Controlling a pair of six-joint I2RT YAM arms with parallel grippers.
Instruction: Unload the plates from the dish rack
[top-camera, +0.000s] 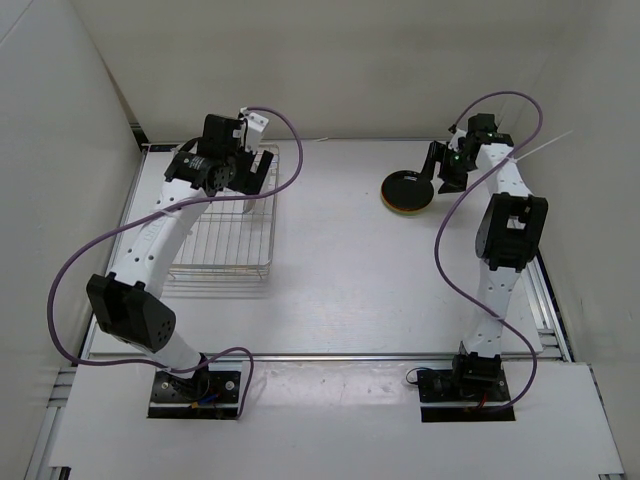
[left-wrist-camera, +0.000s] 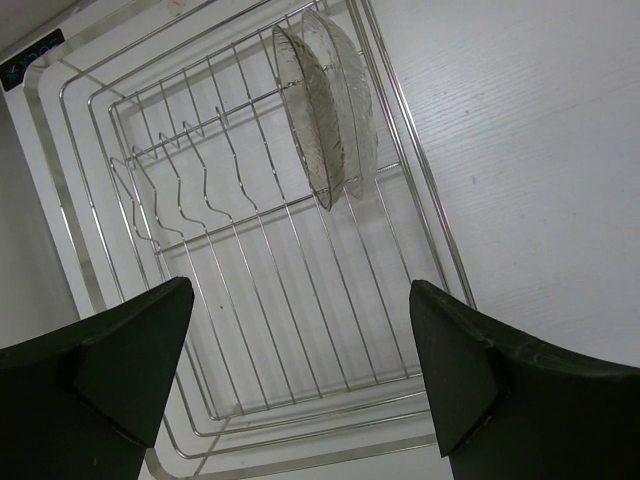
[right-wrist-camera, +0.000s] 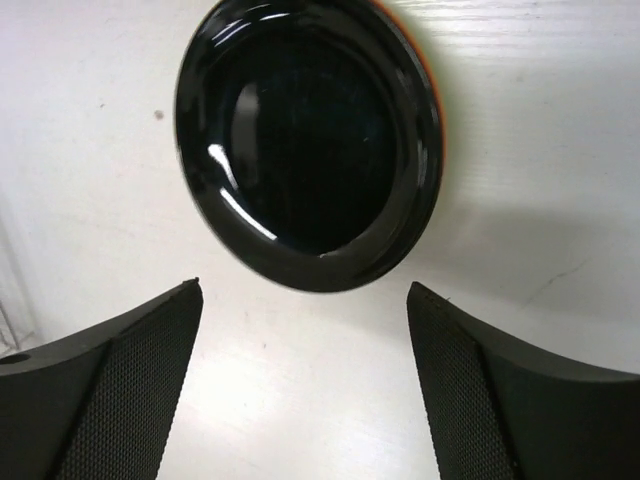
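White table (top-camera: 330, 290); right gripper (right-wrist-camera: 303, 288) spread empty above black plate (right-wrist-camera: 310, 140); left gripper (left-wrist-camera: 300, 288) spread, empty.

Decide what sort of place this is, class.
Probably a robot test bench, not a kitchen: two white robot arms bolted to a white table, plain white walls, a silver wire dish rack as prop.
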